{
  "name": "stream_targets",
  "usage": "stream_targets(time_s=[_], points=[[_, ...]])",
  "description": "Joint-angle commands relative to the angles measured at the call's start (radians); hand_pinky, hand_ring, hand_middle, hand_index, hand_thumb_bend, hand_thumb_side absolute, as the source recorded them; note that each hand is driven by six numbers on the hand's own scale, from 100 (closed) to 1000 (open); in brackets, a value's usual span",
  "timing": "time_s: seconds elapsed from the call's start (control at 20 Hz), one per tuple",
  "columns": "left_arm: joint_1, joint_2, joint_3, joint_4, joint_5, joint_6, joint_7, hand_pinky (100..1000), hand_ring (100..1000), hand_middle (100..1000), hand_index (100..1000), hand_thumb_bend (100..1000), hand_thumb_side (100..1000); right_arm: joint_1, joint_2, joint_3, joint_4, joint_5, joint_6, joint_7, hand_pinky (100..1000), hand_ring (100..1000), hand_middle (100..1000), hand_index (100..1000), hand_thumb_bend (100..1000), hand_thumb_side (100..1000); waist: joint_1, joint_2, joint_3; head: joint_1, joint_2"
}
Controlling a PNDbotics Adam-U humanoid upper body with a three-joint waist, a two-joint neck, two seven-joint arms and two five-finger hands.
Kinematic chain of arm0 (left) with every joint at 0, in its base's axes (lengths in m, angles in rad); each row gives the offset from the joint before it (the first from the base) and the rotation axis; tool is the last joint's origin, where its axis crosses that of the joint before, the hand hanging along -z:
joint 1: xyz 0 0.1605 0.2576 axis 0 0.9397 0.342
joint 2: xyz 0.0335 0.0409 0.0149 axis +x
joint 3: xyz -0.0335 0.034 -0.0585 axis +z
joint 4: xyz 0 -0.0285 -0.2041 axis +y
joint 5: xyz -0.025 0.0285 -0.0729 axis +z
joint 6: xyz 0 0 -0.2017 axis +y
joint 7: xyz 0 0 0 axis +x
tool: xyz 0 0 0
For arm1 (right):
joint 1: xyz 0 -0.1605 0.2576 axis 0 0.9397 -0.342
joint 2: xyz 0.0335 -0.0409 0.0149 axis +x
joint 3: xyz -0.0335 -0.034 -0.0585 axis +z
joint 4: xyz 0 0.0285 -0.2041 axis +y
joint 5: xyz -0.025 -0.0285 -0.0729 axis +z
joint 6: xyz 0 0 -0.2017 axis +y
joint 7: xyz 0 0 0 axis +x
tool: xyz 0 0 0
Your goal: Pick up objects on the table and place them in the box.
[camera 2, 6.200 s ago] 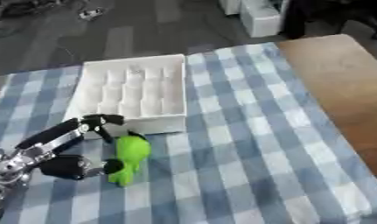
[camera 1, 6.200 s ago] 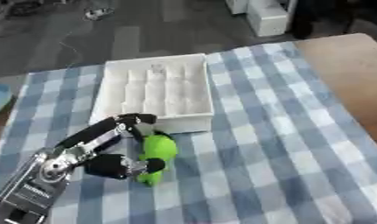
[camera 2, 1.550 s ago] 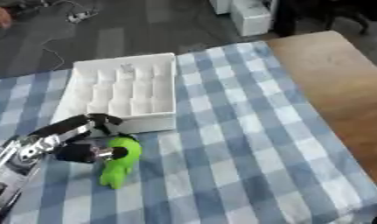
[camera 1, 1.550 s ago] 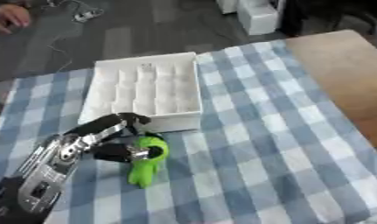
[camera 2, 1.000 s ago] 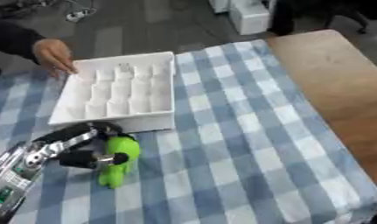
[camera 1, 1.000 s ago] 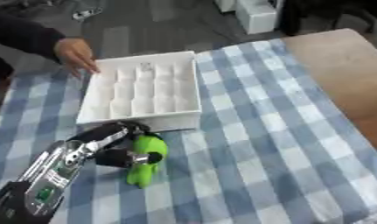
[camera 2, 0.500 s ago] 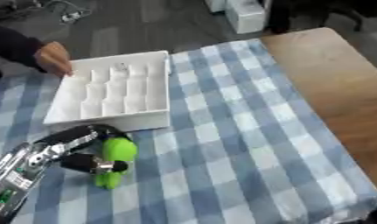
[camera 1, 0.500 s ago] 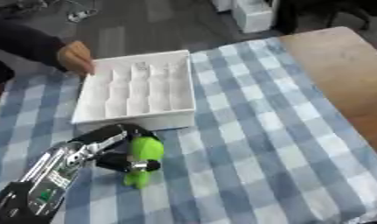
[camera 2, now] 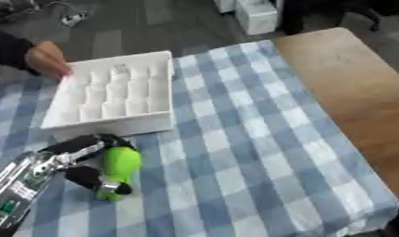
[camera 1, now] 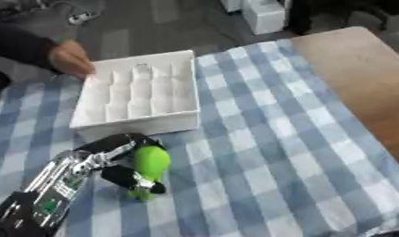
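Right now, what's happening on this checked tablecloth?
The robot's left hand has its fingers and thumb curled round a bright green plastic toy on the blue-and-white checked cloth, just in front of the white compartmented box. A person's hand rests on the box's far left corner. The toy is not yet in the box.

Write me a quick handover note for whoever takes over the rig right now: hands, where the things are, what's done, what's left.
Left hand: fingers and thumb curled round the green object, on the checked tablecloth just in front of the white box; whether it is lifted off the cloth cannot be told.
Right hand: not in view.
White box: on the far left part of the cloth, compartments look empty. A person's hand rests at its far left corner.
Done: green object grasped.
Left: carry it over the near wall and release it in the box. Watch the person's hand there.
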Motion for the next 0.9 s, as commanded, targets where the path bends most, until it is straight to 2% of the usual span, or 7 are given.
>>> stream_targets(time_s=[0.05, 0.1, 0.15, 0.2, 0.35, 0.55, 0.9], points=[[-0.010, 0.012, 0.012, 0.000, -0.015, 0.002, -0.008, 715, 653, 855, 915, 800, 606, -0.012, -0.034, -0.016, -0.013, -0.013, 0.000, 0.006, 436, 554, 572, 645, 123, 1000, -0.003, -0.008, 0.000, -0.006, -0.012], [-0.010, 0.012, 0.013, -0.003, -0.018, 0.003, -0.005, 485, 531, 788, 878, 764, 559, -0.012, -0.034, -0.017, -0.013, -0.015, 0.000, 0.007, 436, 554, 571, 645, 123, 1000, -0.003, -0.008, 0.000, -0.006, -0.012], [-0.009, 0.011, 0.014, -0.007, -0.018, 0.003, 0.004, 524, 556, 746, 851, 733, 532, -0.011, -0.035, -0.017, -0.013, -0.016, 0.000, 0.008, 436, 554, 572, 645, 120, 1000, -0.003, -0.008, 0.000, -0.006, -0.013], [-0.009, 0.012, 0.016, -0.014, -0.018, 0.001, 0.017, 298, 434, 678, 796, 660, 503, -0.011, -0.035, -0.018, -0.013, -0.018, 0.000, 0.009, 435, 553, 571, 646, 122, 1000, -0.004, -0.009, 0.000, -0.007, -0.013], [-0.006, 0.016, 0.018, -0.040, -0.034, -0.019, 0.080, 118, 282, 517, 667, 434, 538, -0.009, -0.034, -0.019, -0.013, -0.020, 0.000, 0.013, 435, 553, 571, 646, 122, 1000, -0.004, -0.008, 0.002, -0.008, -0.013], [0.009, 0.019, 0.016, -0.059, -0.077, -0.036, 0.137, 100, 100, 249, 476, 120, 744, -0.007, -0.033, -0.019, -0.013, -0.021, 0.000, 0.016, 435, 553, 571, 647, 122, 1000, -0.005, -0.007, 0.003, -0.009, -0.012], [0.055, 0.028, 0.016, -0.124, -0.035, -0.029, 0.171, 100, 100, 100, 376, 100, 777, -0.004, -0.033, -0.021, -0.013, -0.020, 0.000, 0.017, 434, 553, 571, 647, 120, 1000, -0.005, -0.006, 0.006, -0.013, -0.013]])
